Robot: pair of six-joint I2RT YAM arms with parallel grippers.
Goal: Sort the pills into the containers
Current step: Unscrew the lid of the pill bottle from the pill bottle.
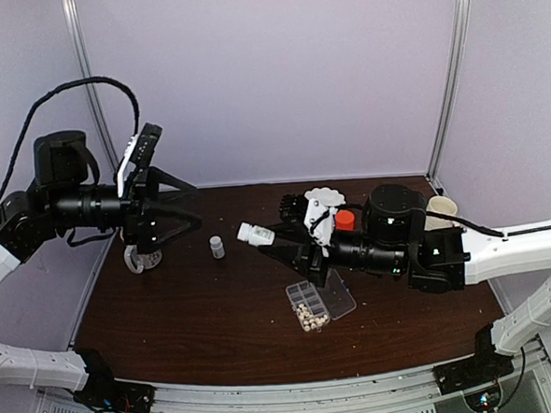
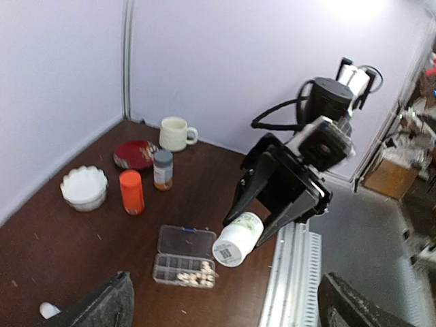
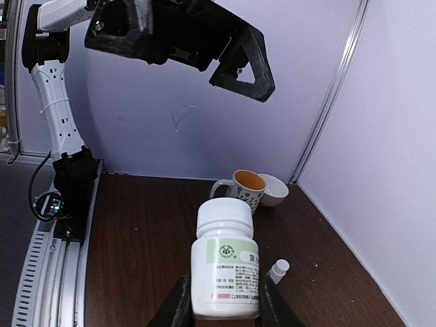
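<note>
Partway: tiny cream-white pills are sitting in some cells of the clear flat plastic organizer box | right gripper is clamping its jaws on a white plastic bottle near the box | left gripper is hanging well apart from it, jaws wide, empty

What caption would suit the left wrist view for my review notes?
Right gripper holds a tilted white bottle near the open organizer box, pills in its front cells.

Your L gripper hangs raised, jaws wide apart; R gripper reaches left, clamped on white bottle.
</note>
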